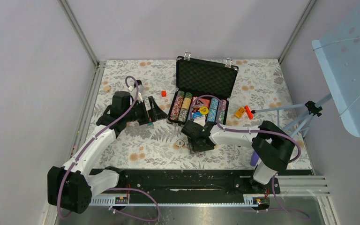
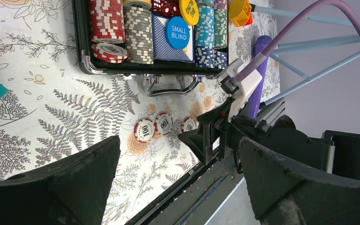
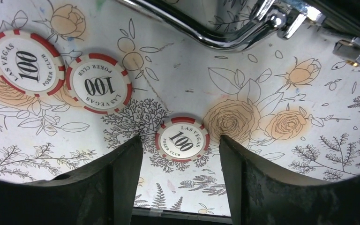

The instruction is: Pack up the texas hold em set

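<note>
Hovering over a chip (image 3: 182, 139), is it, the right gripper (image 3: 181, 151)?

Yes. Its jaws are partly open, a little wider than the chip, and they hold nothing. The chip lies flat on the table (image 1: 136, 150), right between the fingertips, with a thin gap on each side.

Does it need to turn?

I'd say not. The chip is round, so there's no long axis to line up with. Straight down and squeeze would be my guess.

Any crowding?

Two more chips (image 3: 99, 83) lie to its left, apart from it. The case (image 1: 205, 78) stands open just beyond, its handle (image 3: 218, 42) on the chip's far side. Both fingers look to have room.

And the left gripper (image 1: 157, 111)?

Wide open and empty, left of the case — farther off. The right arm is plainly nearer. Lifting a flat chip off the cloth may be fiddly, though.
</note>
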You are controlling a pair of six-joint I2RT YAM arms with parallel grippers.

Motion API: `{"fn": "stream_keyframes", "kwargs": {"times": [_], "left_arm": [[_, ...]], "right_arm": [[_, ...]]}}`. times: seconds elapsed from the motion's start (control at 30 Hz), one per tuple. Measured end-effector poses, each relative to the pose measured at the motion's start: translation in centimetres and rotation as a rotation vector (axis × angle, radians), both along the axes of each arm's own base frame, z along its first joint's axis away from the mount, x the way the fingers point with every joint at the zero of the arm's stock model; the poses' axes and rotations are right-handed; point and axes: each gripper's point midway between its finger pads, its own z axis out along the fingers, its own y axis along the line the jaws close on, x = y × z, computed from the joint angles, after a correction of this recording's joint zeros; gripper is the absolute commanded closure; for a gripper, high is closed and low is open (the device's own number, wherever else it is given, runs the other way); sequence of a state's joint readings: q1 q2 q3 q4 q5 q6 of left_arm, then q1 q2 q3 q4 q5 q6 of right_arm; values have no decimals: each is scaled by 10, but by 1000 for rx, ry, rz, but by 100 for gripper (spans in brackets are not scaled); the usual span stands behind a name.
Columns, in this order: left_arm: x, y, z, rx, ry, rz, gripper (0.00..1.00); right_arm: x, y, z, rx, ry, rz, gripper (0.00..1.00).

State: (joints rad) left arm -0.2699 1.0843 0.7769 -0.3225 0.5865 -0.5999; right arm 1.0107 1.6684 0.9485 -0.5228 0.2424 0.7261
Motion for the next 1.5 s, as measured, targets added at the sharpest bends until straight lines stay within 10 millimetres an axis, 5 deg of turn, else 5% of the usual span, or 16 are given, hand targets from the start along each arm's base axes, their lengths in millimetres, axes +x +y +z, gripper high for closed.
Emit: {"fn": "stream_keyframes", "kwargs": {"times": [0.5, 0.87, 1.17, 1.5], "left_arm": [[0, 0, 0, 0, 0, 0, 2], [1, -1, 1, -12, 3, 5, 3], [-9, -23, -17, -61, 76, -25, 4], [-14, -44, -12, -99, 67, -67, 5]], "right_arm": [[-5, 3, -1, -7, 1, 30, 50], [-5, 2, 0, -7, -6, 51, 52], [-3, 3, 1, -11, -22, 119, 52], [0, 5, 6, -3, -39, 154, 52]]}}
